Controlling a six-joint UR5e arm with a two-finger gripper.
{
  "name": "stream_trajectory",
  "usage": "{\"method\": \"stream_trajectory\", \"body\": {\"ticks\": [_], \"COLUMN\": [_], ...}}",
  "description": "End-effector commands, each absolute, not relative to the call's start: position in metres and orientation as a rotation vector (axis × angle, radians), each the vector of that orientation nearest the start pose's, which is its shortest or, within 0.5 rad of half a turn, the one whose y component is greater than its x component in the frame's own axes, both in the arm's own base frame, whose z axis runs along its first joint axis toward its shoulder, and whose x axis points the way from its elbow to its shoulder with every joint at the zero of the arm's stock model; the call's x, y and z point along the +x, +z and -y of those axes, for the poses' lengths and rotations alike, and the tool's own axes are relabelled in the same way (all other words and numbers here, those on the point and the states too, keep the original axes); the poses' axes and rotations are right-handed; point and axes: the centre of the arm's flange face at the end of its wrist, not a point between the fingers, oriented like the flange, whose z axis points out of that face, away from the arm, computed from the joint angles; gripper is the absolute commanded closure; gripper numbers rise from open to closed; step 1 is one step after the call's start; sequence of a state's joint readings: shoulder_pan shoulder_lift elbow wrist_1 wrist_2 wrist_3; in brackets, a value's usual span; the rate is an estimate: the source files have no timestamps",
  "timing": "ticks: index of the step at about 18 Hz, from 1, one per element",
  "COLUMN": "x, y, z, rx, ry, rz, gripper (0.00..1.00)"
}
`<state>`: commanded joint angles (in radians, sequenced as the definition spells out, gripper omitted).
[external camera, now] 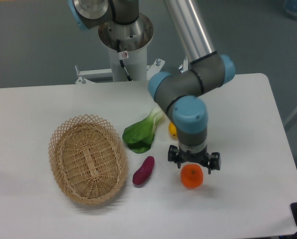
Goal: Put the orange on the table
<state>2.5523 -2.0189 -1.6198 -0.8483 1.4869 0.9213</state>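
Wicker basket (88,160) holds nothing; spread gripper (194,165) hovers above orange (192,176) on table (248,149).

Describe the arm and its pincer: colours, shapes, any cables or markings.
The arm has a shiny silver metal tube link, dark grey rounded joint housings and light blue round end caps. The small black two-finger pincer sits below a dark grey wrist. The white pedestal base carries a thin black cable and a small red-marked sticker.
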Motion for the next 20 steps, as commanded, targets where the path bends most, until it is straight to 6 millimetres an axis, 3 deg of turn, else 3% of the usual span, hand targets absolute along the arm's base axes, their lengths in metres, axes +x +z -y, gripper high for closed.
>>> {"method": "stream_trajectory", "body": {"ticks": [2, 7, 11, 16, 20], "x": [-0.465, -0.47, -0.48, -0.49, -0.494], "y": [0.294, 0.306, 0.315, 0.316, 0.323], "z": [-0.467, -0.41, -0.397, -0.383, -0.383], "rx": [-2.918, -2.972, -2.982, -3.008, -3.013], "ry": [0.186, 0.143, 0.184, 0.207, 0.217], "rz": [-0.021, -0.113, -0.112, -0.253, -0.266], "gripper": [0.0, 0.0, 0.0, 0.0, 0.0]}}
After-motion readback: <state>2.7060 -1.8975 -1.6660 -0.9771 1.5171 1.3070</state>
